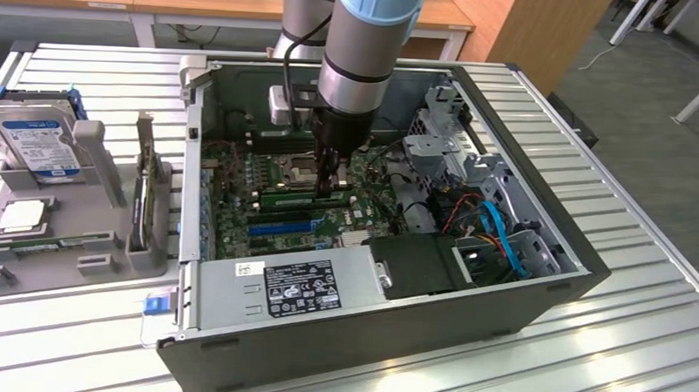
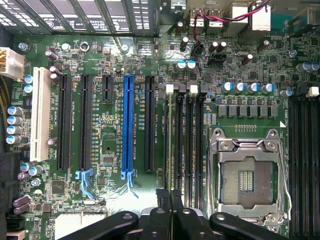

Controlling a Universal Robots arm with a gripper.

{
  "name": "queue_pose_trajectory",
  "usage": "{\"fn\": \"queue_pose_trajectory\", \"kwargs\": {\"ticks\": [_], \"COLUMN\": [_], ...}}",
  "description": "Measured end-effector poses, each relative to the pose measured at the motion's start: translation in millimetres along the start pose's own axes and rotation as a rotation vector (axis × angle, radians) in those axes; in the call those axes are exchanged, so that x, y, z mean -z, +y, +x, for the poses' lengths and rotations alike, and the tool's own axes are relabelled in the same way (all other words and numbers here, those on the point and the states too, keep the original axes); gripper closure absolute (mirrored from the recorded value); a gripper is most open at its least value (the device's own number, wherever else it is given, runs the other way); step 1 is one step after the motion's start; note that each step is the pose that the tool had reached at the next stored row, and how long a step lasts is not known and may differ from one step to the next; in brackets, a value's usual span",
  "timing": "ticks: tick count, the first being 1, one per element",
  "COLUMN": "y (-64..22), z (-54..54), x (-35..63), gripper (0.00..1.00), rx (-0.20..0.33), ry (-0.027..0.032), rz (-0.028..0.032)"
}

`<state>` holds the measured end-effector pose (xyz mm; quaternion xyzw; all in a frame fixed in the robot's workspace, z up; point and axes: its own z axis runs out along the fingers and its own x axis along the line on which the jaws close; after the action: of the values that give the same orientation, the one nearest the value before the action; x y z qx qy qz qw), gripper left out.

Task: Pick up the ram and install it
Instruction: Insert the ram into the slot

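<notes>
Ram (image 2: 170, 145) is sitting edge-on on the motherboard (image 2: 107, 135) near the empty processor socket (image 2: 247, 180), the tool (image 2: 171, 194) pinching its upper edge, so any tilt while pressing down is likely risking a half-seated stick or bent contacts.

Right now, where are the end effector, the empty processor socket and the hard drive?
end effector (image 2: 170, 196): wrist view, midway between its fingertips.
processor socket (image 2: 248, 181): wrist view, centre of its contact field.
hard drive (image 1: 40, 142): exterior view, blue-and-white label.

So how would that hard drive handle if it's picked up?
The hard drive is a silver-cased slab, so likely stiff and heavy for its size. Leaning on edge in the grey holder, it might tip if pushed.
</notes>
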<state>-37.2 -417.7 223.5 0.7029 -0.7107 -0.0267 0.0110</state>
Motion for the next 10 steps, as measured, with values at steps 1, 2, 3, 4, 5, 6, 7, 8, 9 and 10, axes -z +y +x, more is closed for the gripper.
{"fn": "queue_pose_trajectory", "kwargs": {"ticks": [1,2,3,4,5,6,7,8,9,10], "y": [0.0,0.0,0.0,0.0,0.0,0.0,0.0,0.0,0.0,0.0], "z": [0.0,0.0,0.0,0.0,0.0,0.0,0.0,0.0,0.0,0.0], "x": [0.0,-0.1,-0.1,-0.1,-0.1,-0.1,-0.1,-0.1,-0.1,-0.2], "gripper": [0.89,0.89,0.89,0.89,0.89,0.89,0.89,0.89,0.87,0.82], "rx": [0.000,0.000,0.000,0.000,0.000,0.000,0.000,0.000,0.000,0.000], "ry": [-0.0001,-0.0002,-0.0002,-0.0002,-0.0002,-0.0002,-0.0002,-0.0002,-0.0003,-0.0003], "rz": [0.0000,0.0000,0.0001,0.0001,0.0000,0.0001,0.0001,0.0001,0.0003,0.0003]}}
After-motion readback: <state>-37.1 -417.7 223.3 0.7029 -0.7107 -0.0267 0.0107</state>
